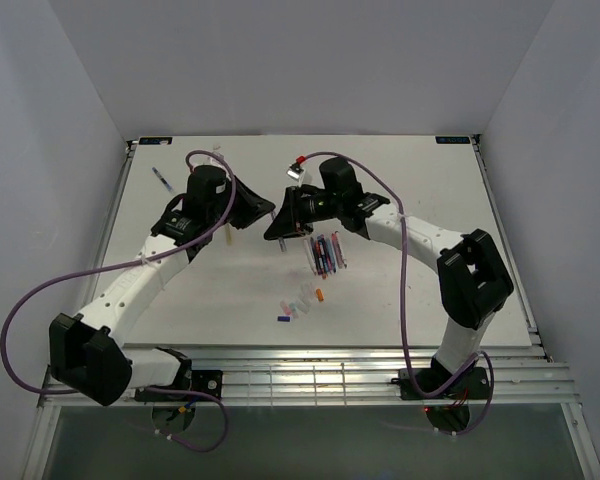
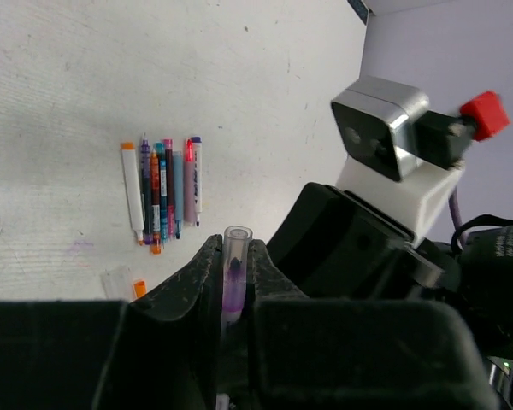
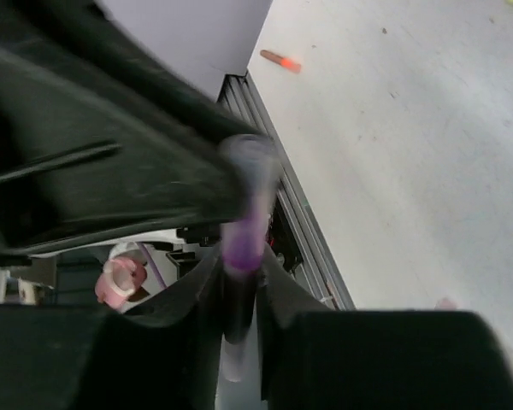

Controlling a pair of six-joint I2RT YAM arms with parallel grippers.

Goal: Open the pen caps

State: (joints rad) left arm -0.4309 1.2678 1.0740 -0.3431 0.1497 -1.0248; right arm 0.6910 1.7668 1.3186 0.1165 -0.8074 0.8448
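left gripper [image 2: 233, 249]: fingers pinched tight on a clear-purple pen [image 2: 236, 278], its tip poking past them | right gripper [image 3: 239, 266]: fingers snug on the pen too, left arm's black bulk crowding just beyond | spare pens [image 2: 162, 192] in a row beyond left fingers, loose caps [image 2: 128, 284] nearer

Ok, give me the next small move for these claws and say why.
Probably pull the right claw straight back along the pen while the left claw holds firm. Both claws look clamped on the same clear, purple-cored pen, tip to tip, so parting them should uncap it. The right wrist view is blurred, so whether it grips the capped end I cannot tell.
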